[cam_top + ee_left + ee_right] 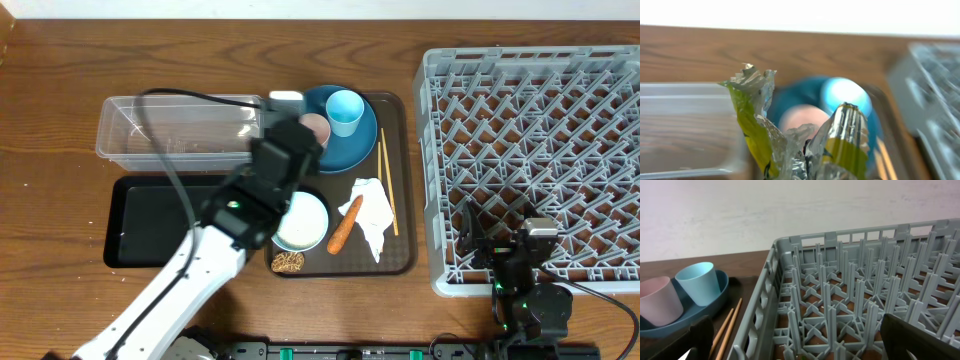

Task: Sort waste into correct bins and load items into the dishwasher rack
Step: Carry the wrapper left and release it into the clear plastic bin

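The left claw (288,125) gripped the yellow-green snack wrapper (756,131); the right claw (799,343) sat spread wide over the rack (850,295).

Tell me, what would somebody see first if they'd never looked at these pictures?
Probably the big grey dishwasher rack, filling the right side of the table with rows of pegs. Next comes the crinkly yellow-green snack wrapper, sticking up from the left pincer right in front of its wrist camera. Behind it sits a blue plate holding a light-blue cup and a pink cup.
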{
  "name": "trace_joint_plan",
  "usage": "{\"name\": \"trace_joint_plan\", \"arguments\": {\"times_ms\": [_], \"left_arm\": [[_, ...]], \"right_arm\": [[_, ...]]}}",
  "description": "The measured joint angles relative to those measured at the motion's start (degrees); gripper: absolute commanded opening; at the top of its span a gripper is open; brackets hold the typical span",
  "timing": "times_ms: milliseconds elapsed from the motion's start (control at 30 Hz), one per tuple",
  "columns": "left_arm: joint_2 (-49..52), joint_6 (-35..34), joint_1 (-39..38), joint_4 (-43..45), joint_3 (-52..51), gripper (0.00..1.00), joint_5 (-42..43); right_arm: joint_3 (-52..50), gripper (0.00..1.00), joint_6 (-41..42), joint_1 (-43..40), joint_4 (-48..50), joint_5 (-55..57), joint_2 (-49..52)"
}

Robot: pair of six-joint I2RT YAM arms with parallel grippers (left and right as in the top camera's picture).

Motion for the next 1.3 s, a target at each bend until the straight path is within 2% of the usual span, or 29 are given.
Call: {"name": "trace_joint_plan", "arguments": {"times_ms": [233, 567, 867, 1233, 1267, 1300], "left_arm": [[-0.31, 0.46, 12.83, 2.01, 0.00, 0.06, -3.28], [8.50, 0.46, 28.94, 11.13, 0.00, 0.06, -3.48], [18.45, 0.46, 35.54, 15.52, 0.00, 0.06, 0.42], [24.15, 0.46, 39.56, 16.22, 0.00, 0.06, 1.46], [24.76, 0.46, 39.54, 16.41, 0.00, 0.07, 1.51], [25.16, 0.46, 39.54, 16.50, 0.00, 0.12, 1.53]], "right_arm": [[0.00, 0.99, -0.02, 0.00, 0.00, 0.02, 0.00], [0.00, 0.99, -0.02, 0.00, -0.02, 0.00, 0.00], [0.00, 0.99, -0.02, 0.00, 0.00, 0.02, 0.00], [0.00, 0.99, -0.02, 0.00, 0.00, 0.02, 0.00], [0.00, 0.99, -0.02, 0.00, 0.00, 0.02, 0.00], [0.00, 0.99, 0.00, 0.00, 0.00, 0.02, 0.00]]}}
